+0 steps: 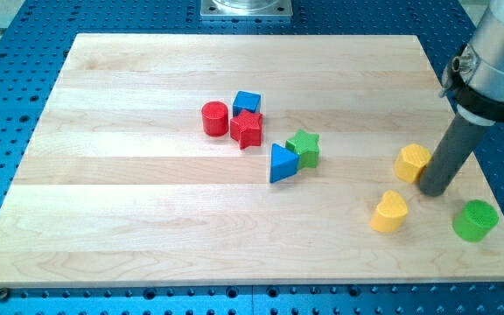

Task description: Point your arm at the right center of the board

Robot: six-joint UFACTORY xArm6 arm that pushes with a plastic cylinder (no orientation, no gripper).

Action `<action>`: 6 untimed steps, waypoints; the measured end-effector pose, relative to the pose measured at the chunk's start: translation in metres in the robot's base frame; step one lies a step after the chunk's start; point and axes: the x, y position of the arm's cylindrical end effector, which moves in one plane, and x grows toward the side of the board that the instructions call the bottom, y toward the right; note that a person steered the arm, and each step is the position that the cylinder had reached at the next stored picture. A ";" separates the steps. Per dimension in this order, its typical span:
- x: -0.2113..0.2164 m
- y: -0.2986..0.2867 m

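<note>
My tip (433,191) rests on the wooden board (147,219) near its right edge, about mid-height. It sits just right of and touching or almost touching a yellow hexagon block (412,163). A yellow heart block (389,212) lies below-left of the tip. A green cylinder (475,220) lies below-right of it. Near the board's middle are a red cylinder (214,118), a blue cube (247,103), a red star (247,129), a blue triangle (282,163) and a green star (304,148).
The board lies on a blue perforated table (7,96). The arm's grey body (497,61) comes in from the view's top right. A metal mount (246,8) shows at the view's top centre.
</note>
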 end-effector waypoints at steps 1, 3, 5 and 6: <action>-0.018 0.006; -0.048 0.012; -0.072 0.025; -0.084 0.032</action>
